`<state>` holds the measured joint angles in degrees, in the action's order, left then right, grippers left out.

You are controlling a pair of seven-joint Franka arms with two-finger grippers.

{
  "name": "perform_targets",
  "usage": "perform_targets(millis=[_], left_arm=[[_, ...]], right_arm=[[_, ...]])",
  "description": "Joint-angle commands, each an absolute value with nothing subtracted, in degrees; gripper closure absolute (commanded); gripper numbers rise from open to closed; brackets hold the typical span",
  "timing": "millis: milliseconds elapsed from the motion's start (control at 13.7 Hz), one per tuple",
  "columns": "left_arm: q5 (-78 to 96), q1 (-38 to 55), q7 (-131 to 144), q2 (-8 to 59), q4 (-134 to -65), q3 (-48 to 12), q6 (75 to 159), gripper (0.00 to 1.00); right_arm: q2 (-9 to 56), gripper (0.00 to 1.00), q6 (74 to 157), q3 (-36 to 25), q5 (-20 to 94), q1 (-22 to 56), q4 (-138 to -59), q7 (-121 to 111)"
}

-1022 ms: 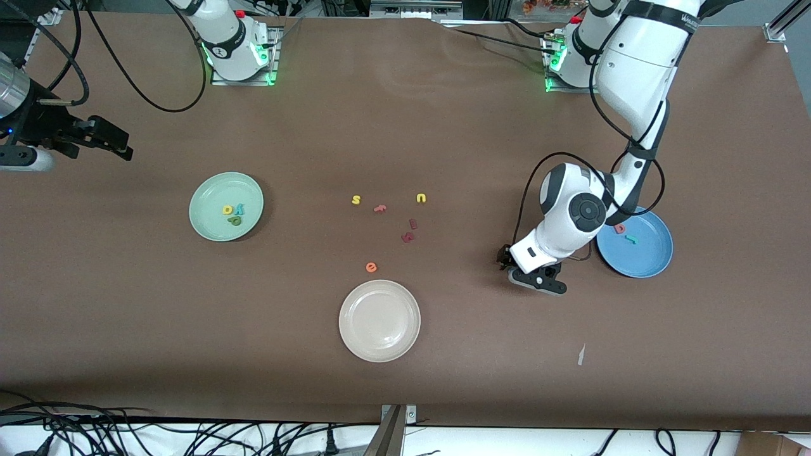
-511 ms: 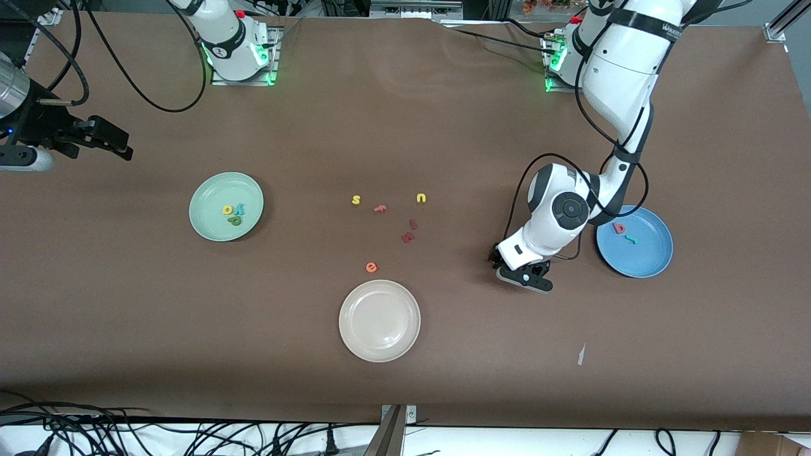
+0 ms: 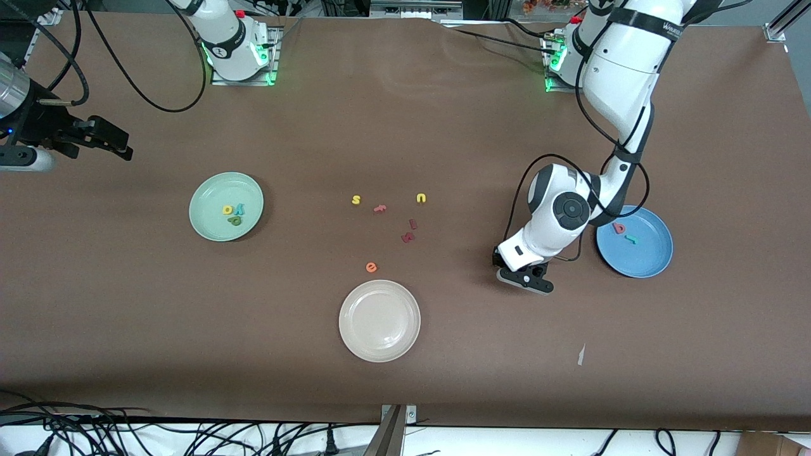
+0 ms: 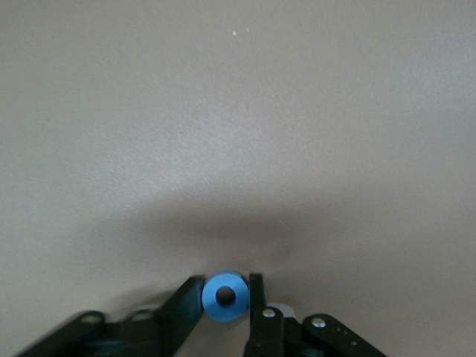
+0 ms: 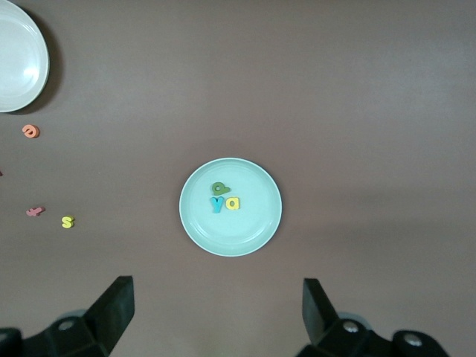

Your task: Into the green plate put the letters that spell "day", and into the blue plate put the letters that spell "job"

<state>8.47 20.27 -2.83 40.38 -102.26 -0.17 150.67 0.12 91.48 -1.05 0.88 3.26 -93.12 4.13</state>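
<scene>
My left gripper (image 3: pixel 523 277) is down at the table between the scattered letters and the blue plate (image 3: pixel 641 258). In the left wrist view its fingers (image 4: pixel 256 291) press both sides of the blue ring "o" (image 4: pixel 225 296), so it is shut on it. The salmon "b" (image 3: pixel 619 228) and teal "j" (image 3: pixel 630 239) lie in the blue plate. The green plate (image 3: pixel 212 223) holds the yellow "a" (image 3: pixel 227 209), teal "y" (image 3: pixel 239 208) and dark green "d" (image 3: pixel 235 220). My right gripper (image 3: pixel 117 143) waits open, high over the right arm's end of the table.
A beige-white plate (image 3: pixel 379 342) sits nearer the front camera, with an orange "e" (image 3: pixel 371 267) just beside it. A yellow "s" (image 3: pixel 356 200), salmon "f" (image 3: pixel 379 208), yellow "u" (image 3: pixel 421 198) and two dark red pieces (image 3: pixel 408 237) lie mid-table. A paper scrap (image 3: pixel 580 354) lies near the front edge.
The left gripper shifted slightly toward the middle of the table, settled low, and its fingers came together onto the blue "o". The right arm has not moved.
</scene>
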Motion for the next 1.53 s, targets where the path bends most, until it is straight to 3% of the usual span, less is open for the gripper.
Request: perform_targets(millis=[0,292,730,949,1095,1168,1241,1314,1387,1460], left_arm=[[7.12,20.74,-3.08,42.10,-101.60,1.40,151.17,1.00],[6.94,16.11,-7.00,36.85,-102.39,1.32,147.33,1.00],[6.94,3.53,-20.03,23.58,-105.01,1.23,119.91,0.96],[1.79,-1.13,-21.88,16.02,-114.23,1.14,119.00,0.94],[0.70,-3.07,-22.06,14.50,-117.76,1.23,119.09,0.93],[0.70,-4.47,-22.15,14.50,-118.38,1.23,119.09,0.75],[0.70,-5.53,-22.84,14.50,-118.91,1.23,119.09,0.50],[0.79,-5.62,-23.20,14.33,-119.35,1.23,119.18,0.11],[0.70,-5.71,-23.20,14.15,-119.36,1.23,119.18,0.01],[0.70,-5.97,-23.20,13.45,-119.36,1.23,119.18,0.01]], right_arm=[[-0.53,0.00,91.67,-0.97,1.76,2.90,-93.60,3.52],[-0.53,0.00,91.67,-0.97,1.76,2.90,-93.60,3.52],[-0.53,0.00,91.67,-0.97,1.76,2.90,-93.60,3.52],[-0.44,0.00,91.58,-0.97,1.76,2.90,-93.60,3.52],[-0.53,0.00,91.58,-0.97,1.76,2.90,-93.60,3.52],[-0.53,0.00,91.58,-0.97,1.76,2.90,-93.60,3.52],[-0.44,0.00,91.58,-0.97,1.76,2.90,-93.60,3.52],[-0.53,0.00,91.58,-0.97,1.76,2.90,-93.60,3.52],[-0.53,0.00,91.58,-0.97,1.76,2.90,-93.60,3.52],[-0.53,0.00,91.58,-0.97,1.76,2.90,-93.60,3.52]])
